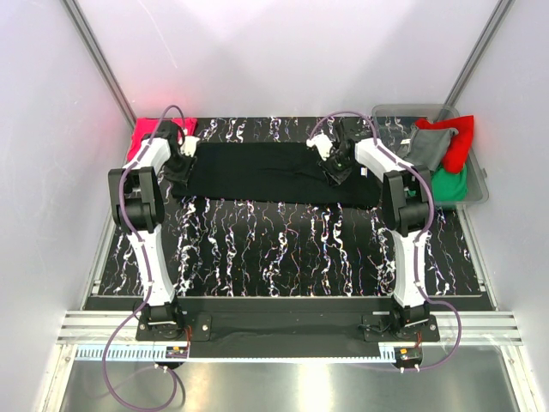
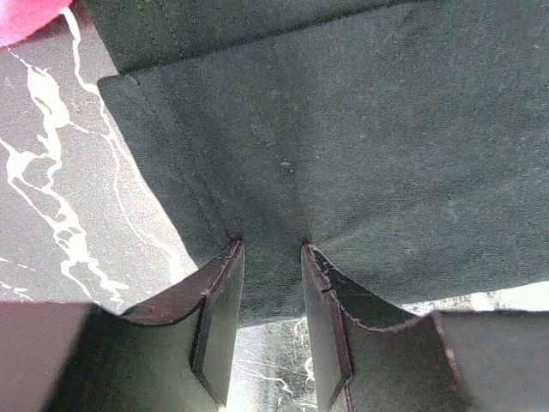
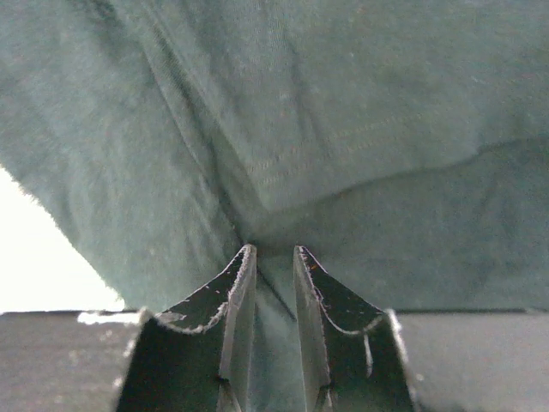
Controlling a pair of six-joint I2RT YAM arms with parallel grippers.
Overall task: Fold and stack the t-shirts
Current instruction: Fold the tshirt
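Observation:
A large black t-shirt point(image 1: 257, 172) lies spread as a wide band across the back of the marbled table point(image 1: 283, 249). My left gripper point(image 1: 178, 165) is at the shirt's left end. In the left wrist view the gripper point(image 2: 270, 245) is slightly open over the black t-shirt point(image 2: 386, 129) near a hemmed corner. My right gripper point(image 1: 334, 167) is on the shirt's right part. In the right wrist view the gripper point(image 3: 274, 249) is slightly open at a fold of the black t-shirt point(image 3: 343, 103). A pink-red t-shirt point(image 1: 150, 133) lies at the back left, behind my left gripper, and shows in the left wrist view point(image 2: 26, 17).
A clear plastic bin point(image 1: 476, 184) stands at the back right. It holds a red t-shirt point(image 1: 459, 142), a grey one point(image 1: 429, 146) and a green one point(image 1: 450, 184). White walls close in the back and both sides.

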